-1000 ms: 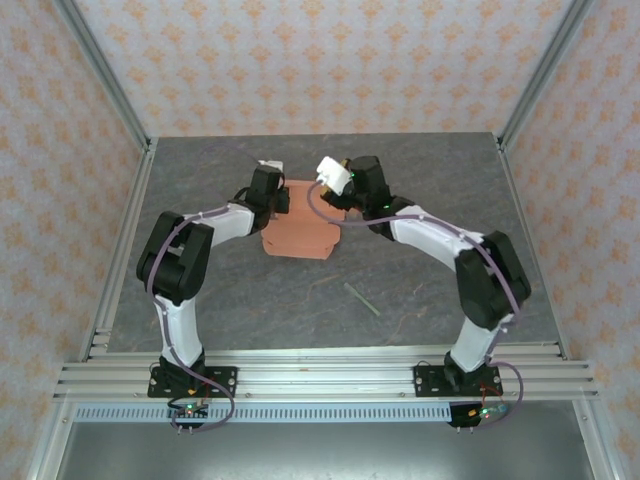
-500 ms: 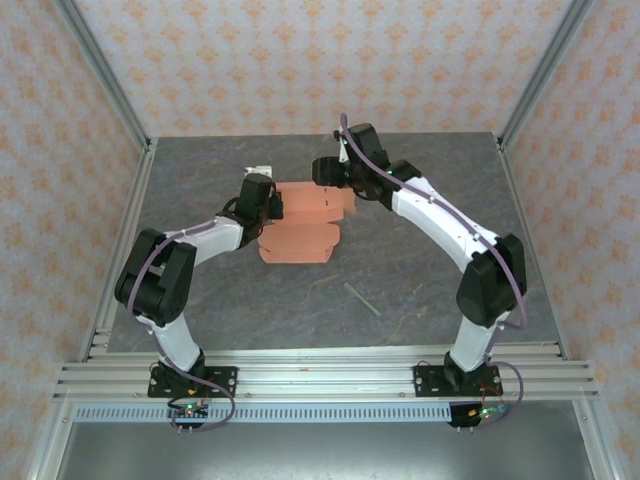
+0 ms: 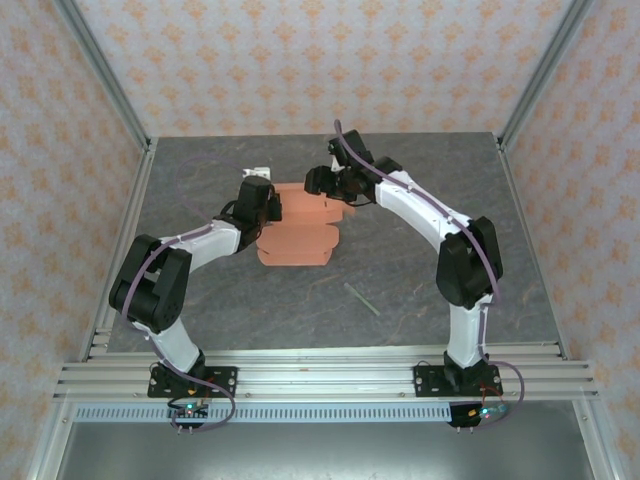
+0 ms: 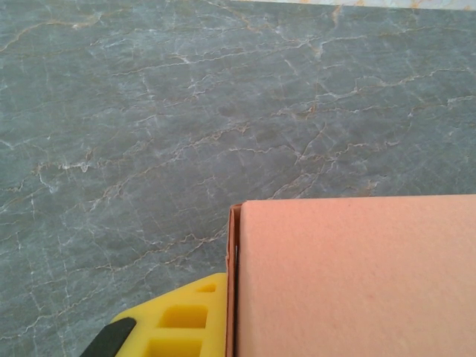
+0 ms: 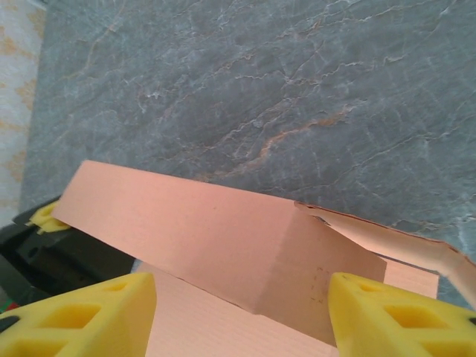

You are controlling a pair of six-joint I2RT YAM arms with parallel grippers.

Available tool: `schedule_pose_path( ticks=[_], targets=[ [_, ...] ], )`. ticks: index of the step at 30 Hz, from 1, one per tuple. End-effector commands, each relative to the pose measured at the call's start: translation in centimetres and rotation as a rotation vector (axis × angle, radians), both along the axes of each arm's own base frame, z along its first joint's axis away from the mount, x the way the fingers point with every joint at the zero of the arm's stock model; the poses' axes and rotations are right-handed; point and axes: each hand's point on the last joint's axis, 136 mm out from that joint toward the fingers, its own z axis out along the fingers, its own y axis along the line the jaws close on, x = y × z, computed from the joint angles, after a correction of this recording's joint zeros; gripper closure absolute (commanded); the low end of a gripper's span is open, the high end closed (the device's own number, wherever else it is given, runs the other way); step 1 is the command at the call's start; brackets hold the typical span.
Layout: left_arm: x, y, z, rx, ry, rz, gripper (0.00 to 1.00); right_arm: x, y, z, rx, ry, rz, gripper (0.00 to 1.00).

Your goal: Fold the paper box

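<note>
The paper box (image 3: 300, 225) sits toward the far middle of the grey marbled table (image 3: 430, 270), half made: a flat salmon sheet nearest us, with a long hollow section raised along its far edge. The left gripper (image 3: 268, 202) is at the left end of that raised part, closed tight on a thin wall of card. Its wrist view shows one yellow finger (image 4: 186, 320) pressed flush against the card's edge, which I take to be an anchor so the sheet can't slide or spring flat. The right gripper (image 3: 322, 186) comes in from the far right with its claw wide, its yellow fingers (image 5: 89, 316) above the raised section (image 5: 208, 245) and not clamped on it, as far as I can tell. It looks placed to squeeze or push that section square against the left arm's hold. At the right end a loose flap (image 5: 387, 238) stands open and untucked. I can't see inside the box. A thin greenish stick (image 3: 362, 299) lies on the table nearer us, well apart from the card.
</note>
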Motion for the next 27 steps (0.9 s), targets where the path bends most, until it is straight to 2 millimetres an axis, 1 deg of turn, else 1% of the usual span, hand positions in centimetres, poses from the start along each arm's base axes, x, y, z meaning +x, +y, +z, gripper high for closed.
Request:
schedule_pose_path(
  ticks=[1,3,6,9,11,15,18,22,27],
  targets=[
    [0.1,0.1,1.8,-0.010,-0.065,0.023,1.00,0.9,0.8,0.1,0.119,0.025,-0.048,0.39],
    [0.0,0.0,1.6,-0.010,-0.065,0.021,1.00,1.6,0.6,-0.2,0.179,0.041,-0.092,0.43],
    [0.0,0.0,1.5,-0.011,-0.062,0.023,1.00,2.1,1.0,-0.6,0.259,0.078,-0.126,0.49],
    [0.0,-0.1,1.5,-0.016,-0.065,0.020,1.00,2.2,1.5,-1.2,0.296,0.105,-0.142,0.52],
    [0.0,-0.1,1.6,-0.018,-0.066,0.019,1.00,2.4,1.4,-1.2,0.308,0.103,-0.160,0.57],
    [0.0,-0.1,1.4,-0.012,-0.063,0.018,1.00,2.9,1.4,-1.1,0.337,0.094,-0.196,0.72],
    [0.1,-0.2,1.2,-0.008,-0.057,0.017,1.00,3.2,1.3,-1.1,0.356,0.096,-0.224,0.78],
    [0.0,-0.2,0.9,-0.006,-0.051,0.017,1.00,3.4,1.0,-1.7,0.365,0.099,-0.264,0.84],
    [0.0,-0.1,1.0,-0.002,-0.051,0.023,1.00,3.5,0.3,-1.6,0.359,0.087,-0.292,0.85]
  ],
)
